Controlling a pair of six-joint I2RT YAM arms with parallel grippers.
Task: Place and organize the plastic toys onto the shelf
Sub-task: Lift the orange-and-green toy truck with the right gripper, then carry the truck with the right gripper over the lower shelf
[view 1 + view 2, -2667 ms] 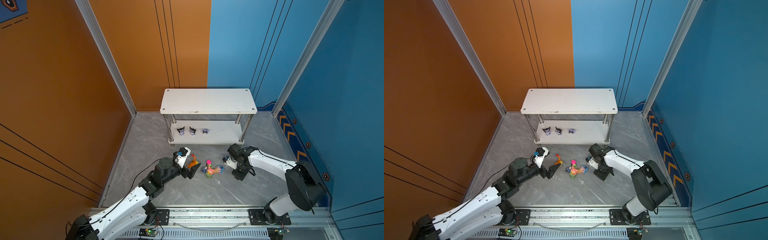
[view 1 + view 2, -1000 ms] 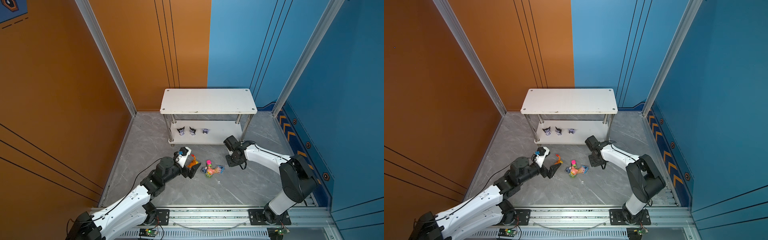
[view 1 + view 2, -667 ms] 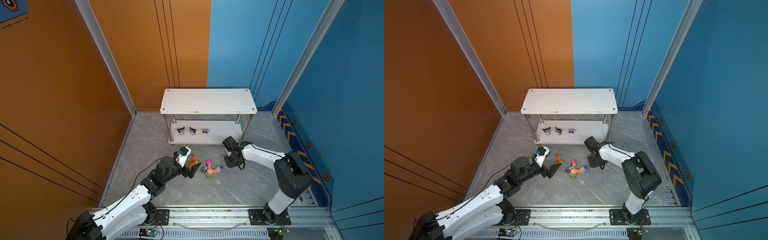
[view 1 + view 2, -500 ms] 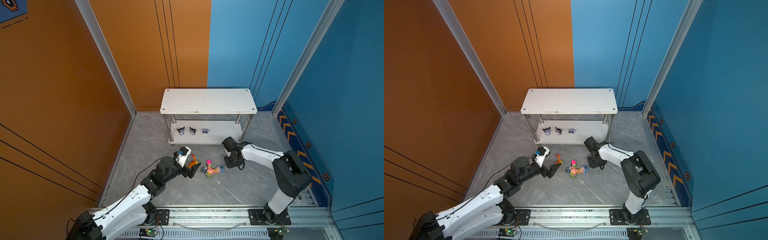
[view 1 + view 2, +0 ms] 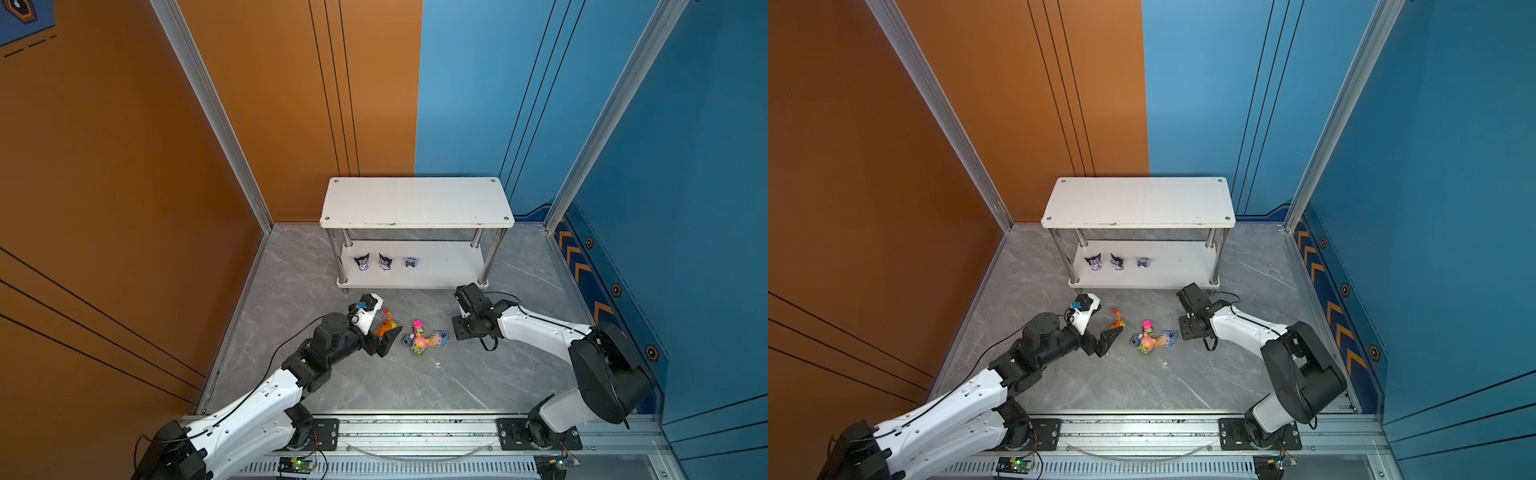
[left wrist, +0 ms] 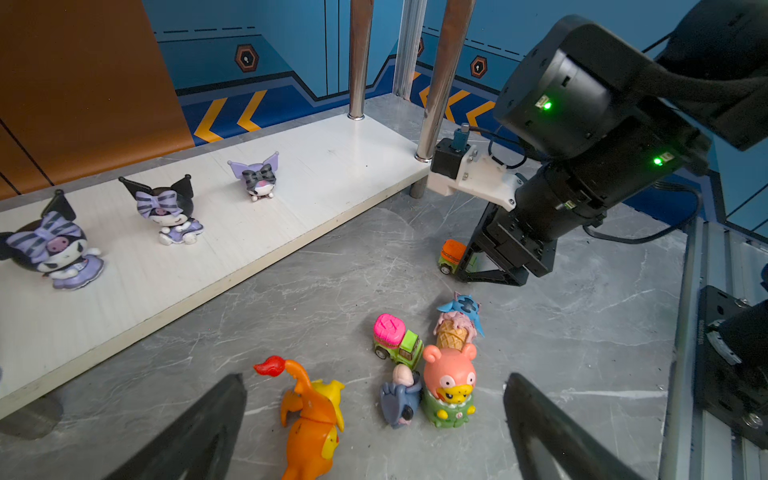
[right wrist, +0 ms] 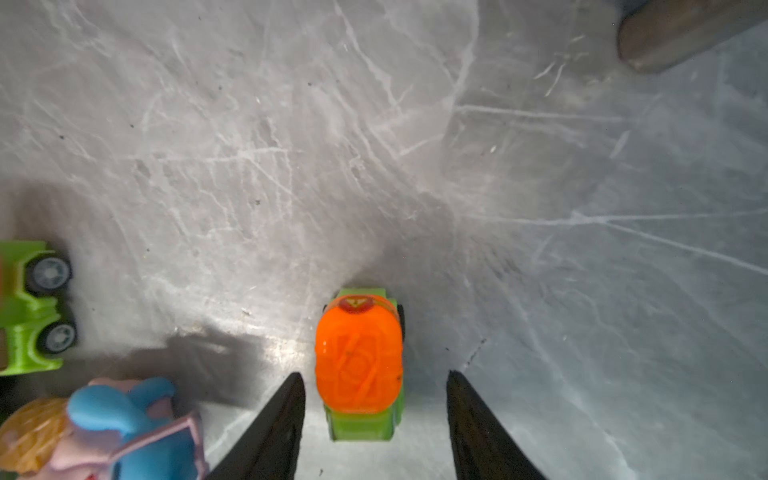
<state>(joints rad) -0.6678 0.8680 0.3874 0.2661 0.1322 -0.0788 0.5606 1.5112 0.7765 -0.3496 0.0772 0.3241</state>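
The shelf (image 5: 415, 201) (image 5: 1138, 199) stands at the back, and three black-purple eared heads (image 5: 385, 262) (image 6: 168, 208) are lined up on its lower board. The rest of the plastic toys lie on the floor. My left gripper (image 6: 374, 378) is open and well above the floor, with the orange spiky creature (image 6: 313, 419) (image 5: 384, 326), grey-blue donkey (image 6: 399, 399) and pink bear (image 6: 449, 384) in view between its fingers. Just beyond them are a pink-topped green toy car and the blue one on a cone (image 6: 457, 320). My right gripper (image 7: 374, 373) (image 5: 461, 328) is open and straddles the orange-topped green toy car, with a gap on each side.
Chrome posts (image 6: 442, 79) of the shelf rise close behind my right wrist. Orange and blue walls close in the grey marble floor (image 5: 415, 386). A metal rail (image 5: 415, 428) runs along the front edge.
Over the past few seconds my right arm swung left and toward the shelf's front right post. Over the last second it has moved back to the right and toward the front. The left arm and the floor toys have stayed put.
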